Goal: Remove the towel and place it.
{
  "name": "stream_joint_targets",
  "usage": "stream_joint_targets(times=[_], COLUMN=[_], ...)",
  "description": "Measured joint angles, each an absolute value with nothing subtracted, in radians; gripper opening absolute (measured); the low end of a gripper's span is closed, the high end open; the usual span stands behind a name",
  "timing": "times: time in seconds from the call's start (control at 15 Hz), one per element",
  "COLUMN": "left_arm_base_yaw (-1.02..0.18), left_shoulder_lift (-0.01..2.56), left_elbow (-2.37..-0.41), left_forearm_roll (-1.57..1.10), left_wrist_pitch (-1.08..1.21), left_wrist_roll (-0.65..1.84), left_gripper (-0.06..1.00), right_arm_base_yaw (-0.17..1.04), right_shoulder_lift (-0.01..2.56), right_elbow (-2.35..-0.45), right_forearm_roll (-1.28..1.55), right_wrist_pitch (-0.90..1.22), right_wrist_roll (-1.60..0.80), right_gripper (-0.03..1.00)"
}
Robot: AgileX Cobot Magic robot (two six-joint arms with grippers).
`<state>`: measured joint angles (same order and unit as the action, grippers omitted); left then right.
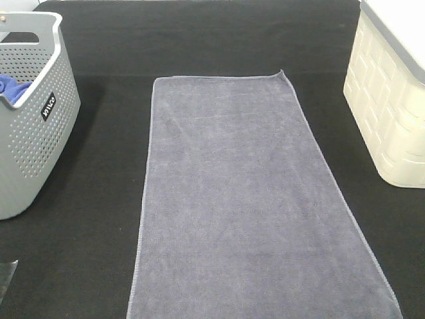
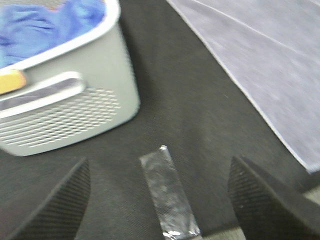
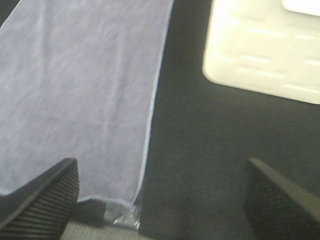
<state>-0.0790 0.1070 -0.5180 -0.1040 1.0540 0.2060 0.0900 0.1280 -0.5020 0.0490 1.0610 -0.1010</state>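
The black bench (image 1: 99,252) carries everything here, and spread flat down its middle lies the towel (image 1: 246,199), a long grey-lavender terry sheet with a thin stitched hem, running from the far centre toward the near edge. It looks soft and limp, light for its size, and likely to sag and fold the instant it is lifted, so a pinch in mid-cloth would only bunch it; the near corners or the hemmed edge seem the better places to take hold, one per arm. At the left stands the grey basket (image 1: 30,133) holding a blue cloth (image 1: 12,88), at the right a cream bin (image 1: 388,100). The left gripper (image 2: 160,200) and right gripper (image 3: 160,197) both hover with jaws wide apart, holding nothing.
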Motion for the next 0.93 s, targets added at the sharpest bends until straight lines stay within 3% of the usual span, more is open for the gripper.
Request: stream_joint_targets(times=[0.27, 0.93], left_arm_base_yaw=[-0.033, -0.033], left_shoulder_lift=[-0.001, -0.005], left_elbow=[-0.512, -0.512], left_forearm_roll=[-0.104, -0.104], left_wrist_pitch=[1.053, 1.053], left_wrist_roll=[0.206, 0.206], left_gripper=[0.73, 0.73], right_arm_base_yaw=[0.035, 0.035], right_shoulder_lift=[-0.004, -0.004], right_elbow=[-0.502, -0.502], right_forearm_roll=[0.05, 0.05], right_wrist_pitch=[1.062, 1.062], right_wrist_roll=[-0.101, -0.101], right_gripper=[0.82, 0.82])
